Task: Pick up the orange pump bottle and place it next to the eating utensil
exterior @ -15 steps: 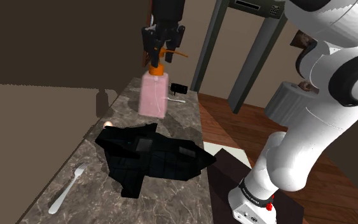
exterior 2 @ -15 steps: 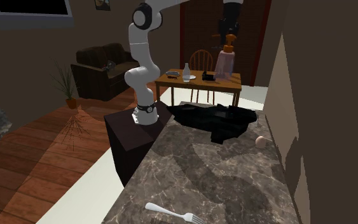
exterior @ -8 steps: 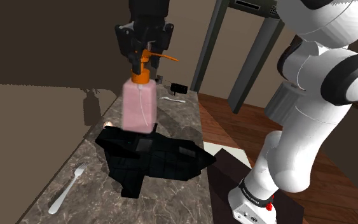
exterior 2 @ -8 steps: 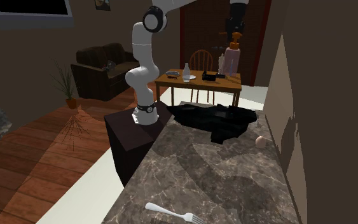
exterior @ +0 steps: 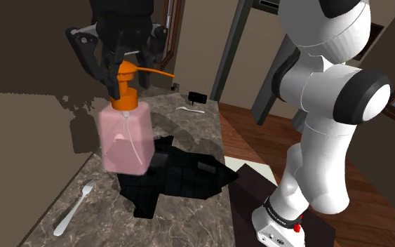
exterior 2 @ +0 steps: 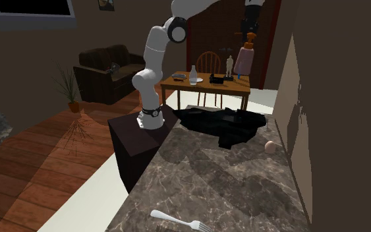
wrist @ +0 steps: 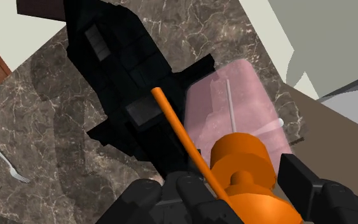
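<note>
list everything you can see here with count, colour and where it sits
pump bottle: 1, pink body with orange pump, held up over the counter
forks: 2, white, one on the counter at the shoulder view's lower left, one at the counter's far end
heap: 1, black, angular, mid counter
ball: 1, pale pink, on the counter near the wall
counter: 1, brown-grey marble, beside the stand
table: 1, wooden, beyond the counter
sofa: 1, dark, far back
arm: 1, white with dark joints
fingers: 2, black, shut on the pump
</note>
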Available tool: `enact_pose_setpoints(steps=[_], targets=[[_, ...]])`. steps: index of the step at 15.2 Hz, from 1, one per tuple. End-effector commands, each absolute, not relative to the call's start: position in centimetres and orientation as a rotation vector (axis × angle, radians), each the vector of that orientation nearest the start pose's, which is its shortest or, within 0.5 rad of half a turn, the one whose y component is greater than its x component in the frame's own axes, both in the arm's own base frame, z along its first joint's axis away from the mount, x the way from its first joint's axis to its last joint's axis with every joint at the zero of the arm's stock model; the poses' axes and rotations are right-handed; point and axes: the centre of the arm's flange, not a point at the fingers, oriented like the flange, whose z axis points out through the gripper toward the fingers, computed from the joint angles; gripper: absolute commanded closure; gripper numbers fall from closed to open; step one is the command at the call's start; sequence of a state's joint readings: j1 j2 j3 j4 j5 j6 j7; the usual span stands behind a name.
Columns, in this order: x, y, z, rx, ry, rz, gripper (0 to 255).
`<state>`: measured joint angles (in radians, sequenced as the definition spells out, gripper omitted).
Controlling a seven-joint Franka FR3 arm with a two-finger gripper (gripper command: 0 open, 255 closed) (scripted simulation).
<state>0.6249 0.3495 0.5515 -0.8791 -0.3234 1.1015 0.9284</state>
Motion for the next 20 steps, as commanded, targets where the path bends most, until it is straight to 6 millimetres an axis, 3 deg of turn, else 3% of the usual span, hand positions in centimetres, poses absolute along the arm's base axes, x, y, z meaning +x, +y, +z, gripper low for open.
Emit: enact_pose_setpoints(steps=[1, 20], targets=[[33.0, 49.7, 71.0, -3.273, -0.147, -0.085, 255], [33.0, 49.7, 61.0, -3.273, -0.147, -0.085, 255]])
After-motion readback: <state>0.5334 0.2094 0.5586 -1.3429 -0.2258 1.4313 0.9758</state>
